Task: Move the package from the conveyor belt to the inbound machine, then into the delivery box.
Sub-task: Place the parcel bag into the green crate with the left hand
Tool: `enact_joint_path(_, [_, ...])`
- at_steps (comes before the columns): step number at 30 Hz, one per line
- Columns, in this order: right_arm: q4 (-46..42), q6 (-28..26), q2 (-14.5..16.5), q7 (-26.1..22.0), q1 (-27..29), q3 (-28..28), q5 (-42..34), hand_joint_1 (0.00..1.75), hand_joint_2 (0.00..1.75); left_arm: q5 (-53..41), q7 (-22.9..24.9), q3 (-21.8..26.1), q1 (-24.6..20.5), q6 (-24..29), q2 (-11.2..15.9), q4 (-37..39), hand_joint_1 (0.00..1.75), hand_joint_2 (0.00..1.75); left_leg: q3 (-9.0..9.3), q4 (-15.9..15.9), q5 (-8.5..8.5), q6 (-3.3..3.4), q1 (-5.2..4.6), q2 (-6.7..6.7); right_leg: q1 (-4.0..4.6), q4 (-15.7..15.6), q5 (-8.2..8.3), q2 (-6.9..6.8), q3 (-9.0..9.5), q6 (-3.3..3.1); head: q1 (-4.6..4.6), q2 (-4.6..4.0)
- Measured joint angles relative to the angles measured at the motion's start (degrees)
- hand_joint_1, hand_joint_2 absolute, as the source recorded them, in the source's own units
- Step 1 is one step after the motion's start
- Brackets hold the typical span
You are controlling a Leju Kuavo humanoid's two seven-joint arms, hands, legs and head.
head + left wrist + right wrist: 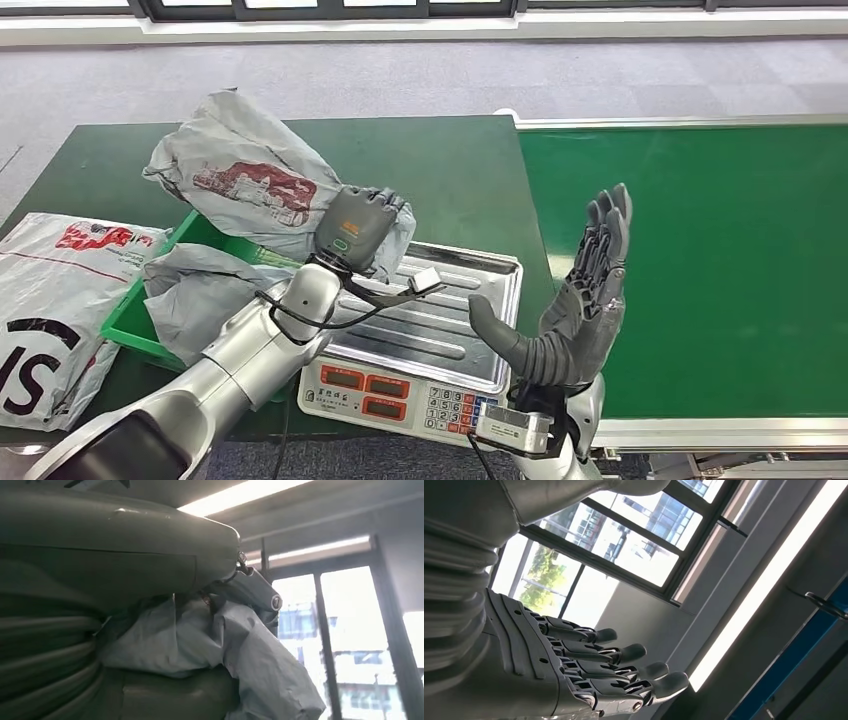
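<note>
At the lower centre of the head view, your right hand [578,300] stands raised over the near right corner of the scale [420,345], its fingers [624,655] straight, spread and holding nothing; keep it there, clear of the load path.

Left of it, your left hand [358,228] has its fingers closed on the grey package [245,170], which hangs lifted at the upper left of the frame, its lower edge over the far left corner of the scale's steel pan and over the green delivery box [135,310]; the left wrist view confirms crumpled grey film [240,645] bunched against the palm.

Judged from this, the step in hand is the transfer into the box; carry the package left and down until its bulk sits over the box opening, where another grey bag [200,290] already lies; release only once the film is slack, since a loose bag may snag on the rim.

Further left on the green surface [450,170] lies a white bag [50,300]; the conveyor belt [720,260] fills the right of the frame.
</note>
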Motion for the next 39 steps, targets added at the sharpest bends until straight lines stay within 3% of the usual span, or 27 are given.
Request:
enact_joint_path(8, [1.8, 0.0, -0.3, -0.1, -1.9, 0.6, -1.6, 0.0, 1.75, 0.0, -1.6, 7.6, -3.3, -3.5, -1.2, 12.7, 1.75, 1.75, 0.0, 0.0, 0.03, -0.04, 0.03, -0.03, 0.04, 0.0, 0.01, 0.01, -0.02, -0.01, -0.01, 0.0])
enact_joint_path(20, [4.6, 0.0, -0.3, -0.7, -3.9, 0.9, -2.7, 0.0, 1.75, 0.0, 0.5, 10.3, -6.5, -6.9, -0.7, 18.5, 1.75, 1.75, -0.02, 0.0, 0.03, -0.05, 0.04, -0.04, 0.04, 0.0, 0.01, -0.01, -0.01, -0.01, -0.01, 0.0])
enact_joint_path(22, [4.8, 0.0, -0.3, -0.8, -4.0, 0.9, -2.7, 0.0, 1.75, 0.0, 0.7, 11.2, -6.8, -6.8, -0.4, 18.8, 0.87, 1.75, -0.02, 0.0, 0.04, -0.05, 0.04, -0.05, 0.04, 0.0, 0.01, -0.01, -0.01, -0.01, -0.02, 0.0])
enact_joint_path(24, [4.9, 0.0, -0.3, -0.8, -4.0, 0.9, -2.7, 0.0, 1.75, 0.0, 0.7, 12.7, -7.1, -6.3, -0.3, 18.9, 0.0, 0.87, -0.02, 0.0, 0.04, -0.05, 0.04, -0.06, 0.05, 0.0, 0.01, -0.01, -0.01, -0.02, -0.02, 0.0])
enact_joint_path(26, [5.0, 0.0, -0.3, -0.8, -4.0, 0.9, -2.7, 0.0, 1.75, 0.1, 0.4, 14.5, -7.3, -5.3, -0.2, 18.9, 0.0, 0.0, -0.02, 0.0, 0.04, -0.06, 0.04, -0.06, 0.05, 0.0, 0.01, -0.01, -0.01, -0.02, -0.02, 0.0])
enact_joint_path(29, [5.2, 0.0, -0.3, -0.8, -4.0, 0.9, -2.6, 0.0, 1.75, 1.1, -1.5, 18.3, -7.4, -3.0, -0.3, 18.5, 0.0, 0.0, -0.02, 0.0, 0.04, -0.06, 0.04, -0.05, 0.04, 0.0, 0.01, -0.01, -0.02, -0.02, -0.02, 0.0])
enact_joint_path(34, [5.3, 0.0, -0.3, -0.8, -4.0, 0.9, -1.6, 0.0, 1.75, 7.1, -7.9, 28.6, -7.4, 0.6, -1.0, 15.2, 0.0, 0.0, -0.02, 0.0, 0.04, -0.06, 0.04, -0.05, 0.04, 0.0, 0.01, -0.01, -0.03, -0.02, -0.02, 0.0])
enact_joint_path(39, [5.3, 0.0, -0.3, -0.8, -4.0, 0.9, -1.4, 0.0, 1.75, 8.3, -9.1, 33.7, -7.2, 0.9, -1.5, 13.1, 0.0, 0.0, -0.02, 0.0, 0.04, -0.06, 0.04, -0.07, 0.04, 0.0, 0.01, -0.01, -0.03, -0.02, -0.02, 0.0])
